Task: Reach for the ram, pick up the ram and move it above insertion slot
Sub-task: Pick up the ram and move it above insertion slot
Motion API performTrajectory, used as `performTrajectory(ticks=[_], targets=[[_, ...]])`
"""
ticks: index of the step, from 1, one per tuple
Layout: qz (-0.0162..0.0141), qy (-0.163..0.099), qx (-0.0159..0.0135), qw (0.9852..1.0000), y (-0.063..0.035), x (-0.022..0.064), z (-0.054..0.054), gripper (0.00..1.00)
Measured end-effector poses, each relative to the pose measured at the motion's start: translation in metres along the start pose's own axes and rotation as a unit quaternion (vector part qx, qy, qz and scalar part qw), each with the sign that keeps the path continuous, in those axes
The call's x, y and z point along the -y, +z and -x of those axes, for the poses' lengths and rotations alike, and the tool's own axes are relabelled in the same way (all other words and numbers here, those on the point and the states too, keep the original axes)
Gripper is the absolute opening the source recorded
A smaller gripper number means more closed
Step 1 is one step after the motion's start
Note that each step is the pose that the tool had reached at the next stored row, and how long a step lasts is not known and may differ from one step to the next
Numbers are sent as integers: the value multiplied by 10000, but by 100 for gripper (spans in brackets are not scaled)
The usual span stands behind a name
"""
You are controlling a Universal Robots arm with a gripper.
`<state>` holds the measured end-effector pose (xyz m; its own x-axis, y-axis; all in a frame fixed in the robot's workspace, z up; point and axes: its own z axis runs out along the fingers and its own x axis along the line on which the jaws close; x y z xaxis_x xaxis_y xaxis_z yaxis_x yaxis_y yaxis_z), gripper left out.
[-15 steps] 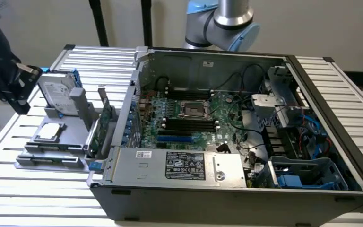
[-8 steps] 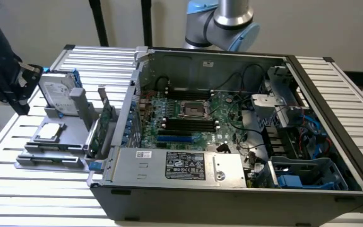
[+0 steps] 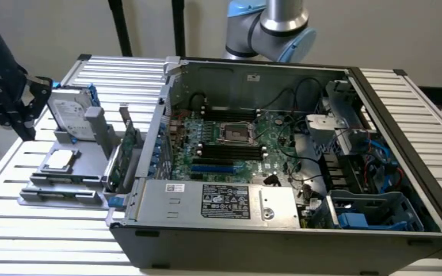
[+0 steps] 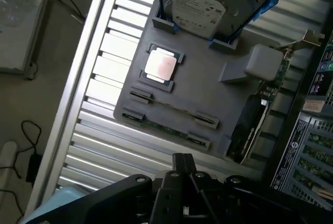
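The ram (image 4: pixel 167 129) is a thin green stick standing on edge in clips at the front of a grey holder (image 4: pixel 208 86). That grey holder (image 3: pixel 71 172) sits on the slatted table at the exterior view's left, outside the open computer case. My gripper (image 3: pixel 18 123) hangs above and to the left of the holder, apart from the ram. In the wrist view the gripper (image 4: pixel 182 174) is a dark mass near the ram's end of the holder. The black insertion slots (image 3: pixel 232 152) lie side by side on the motherboard, just below the processor socket (image 3: pixel 232 133).
On the holder are a hard drive (image 4: pixel 200 5) in blue brackets, a processor chip (image 4: pixel 161 66) and a broader green expansion card (image 3: pixel 129 144). A bright-blue socket (image 3: pixel 217 169) lies beside the black ones. The case walls (image 3: pixel 159 123), cables and a power supply (image 3: pixel 221 201) surround the motherboard.
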<state>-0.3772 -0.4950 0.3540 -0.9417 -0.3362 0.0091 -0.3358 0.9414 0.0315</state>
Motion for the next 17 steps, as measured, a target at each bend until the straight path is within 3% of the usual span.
performTrajectory(ticks=[5, 9, 13, 17], targets=[[-4, -455, -14, 9990, 9, 0, 0, 11], [-7, -814, -26, 9967, 14, 1, 0, 11], [-11, -1177, -37, 9930, 20, 1, 0, 11], [-14, -1541, -48, 9880, 26, 1, 1, 11]])
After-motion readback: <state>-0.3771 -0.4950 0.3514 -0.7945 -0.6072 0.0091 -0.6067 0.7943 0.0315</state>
